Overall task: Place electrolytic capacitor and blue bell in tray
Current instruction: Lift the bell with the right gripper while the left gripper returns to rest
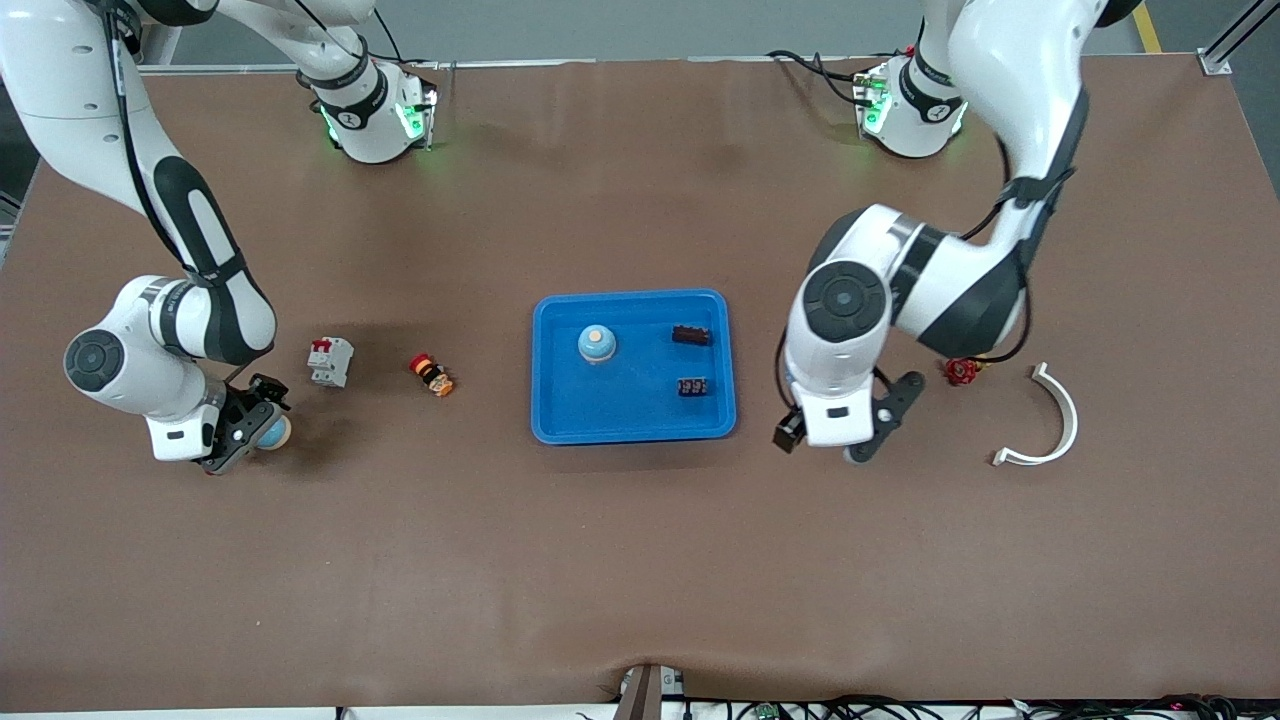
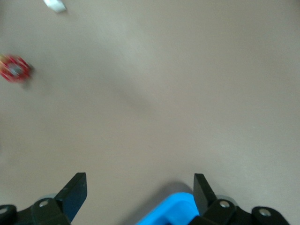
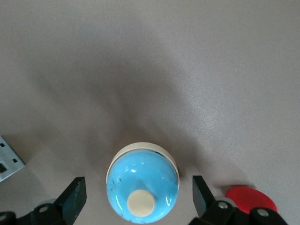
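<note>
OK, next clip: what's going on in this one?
The right gripper is low at the right arm's end of the table, fingers open around a blue bell that sits on the table. The left gripper, open and empty, hangs beside the blue tray. The tray already holds another blue bell and two small dark parts.

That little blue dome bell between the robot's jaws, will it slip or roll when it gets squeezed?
The glossy sky-blue dome bell with a cream button looks smooth and rounded, so the open right gripper may slip on it. Its flat cream base probably keeps it from rolling. It seems rigid, not fragile.
</note>
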Action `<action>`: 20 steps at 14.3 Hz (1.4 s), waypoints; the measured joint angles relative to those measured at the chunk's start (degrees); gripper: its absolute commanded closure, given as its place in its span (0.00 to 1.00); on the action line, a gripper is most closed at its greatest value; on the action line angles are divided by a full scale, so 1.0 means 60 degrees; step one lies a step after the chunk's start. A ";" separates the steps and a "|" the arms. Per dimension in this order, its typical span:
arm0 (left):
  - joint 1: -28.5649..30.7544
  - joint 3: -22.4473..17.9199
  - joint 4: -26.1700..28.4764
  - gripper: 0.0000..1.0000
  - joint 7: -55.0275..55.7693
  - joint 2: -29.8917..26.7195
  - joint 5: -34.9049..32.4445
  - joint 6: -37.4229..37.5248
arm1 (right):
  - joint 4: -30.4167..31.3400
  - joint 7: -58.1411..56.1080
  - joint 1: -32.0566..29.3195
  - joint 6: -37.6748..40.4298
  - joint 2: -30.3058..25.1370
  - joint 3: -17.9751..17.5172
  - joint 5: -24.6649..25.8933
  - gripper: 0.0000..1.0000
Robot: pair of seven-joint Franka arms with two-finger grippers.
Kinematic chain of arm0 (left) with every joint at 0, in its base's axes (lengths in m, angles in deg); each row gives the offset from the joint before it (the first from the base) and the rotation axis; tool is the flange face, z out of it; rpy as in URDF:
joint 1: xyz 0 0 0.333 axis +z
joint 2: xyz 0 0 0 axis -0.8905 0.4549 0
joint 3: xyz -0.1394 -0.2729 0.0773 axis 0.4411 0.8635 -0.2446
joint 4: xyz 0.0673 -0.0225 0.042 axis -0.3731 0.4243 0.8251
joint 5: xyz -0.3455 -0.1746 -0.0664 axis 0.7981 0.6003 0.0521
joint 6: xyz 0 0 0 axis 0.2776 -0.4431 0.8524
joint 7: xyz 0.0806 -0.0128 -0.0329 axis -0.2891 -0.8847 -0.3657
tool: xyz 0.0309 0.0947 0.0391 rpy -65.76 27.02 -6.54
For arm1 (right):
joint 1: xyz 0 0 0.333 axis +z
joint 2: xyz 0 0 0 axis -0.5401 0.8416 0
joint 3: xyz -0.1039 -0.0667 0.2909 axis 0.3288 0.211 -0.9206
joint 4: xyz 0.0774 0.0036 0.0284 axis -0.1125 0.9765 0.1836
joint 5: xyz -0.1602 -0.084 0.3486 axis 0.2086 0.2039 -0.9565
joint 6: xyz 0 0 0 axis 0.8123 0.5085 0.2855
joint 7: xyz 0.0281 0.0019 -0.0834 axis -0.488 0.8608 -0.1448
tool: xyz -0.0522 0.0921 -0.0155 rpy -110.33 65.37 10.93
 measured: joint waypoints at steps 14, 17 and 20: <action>0.2340 0.0049 -0.0013 0.00 -0.5918 -0.2240 0.1241 0.2058 | 0.0146 -0.0001 -0.0007 -0.0514 0.0221 -0.0008 -0.0001 0.00; 0.2561 -0.0036 0.0043 0.00 -0.7114 -0.3040 0.1255 0.2527 | 0.0146 -0.0001 -0.0025 -0.0525 0.0249 -0.0008 -0.0003 0.00; 0.2659 -0.0361 0.0285 0.00 -0.8723 -0.3837 0.1396 0.3203 | 0.0141 -0.0001 -0.0038 -0.0540 0.0249 -0.0009 -0.0004 0.29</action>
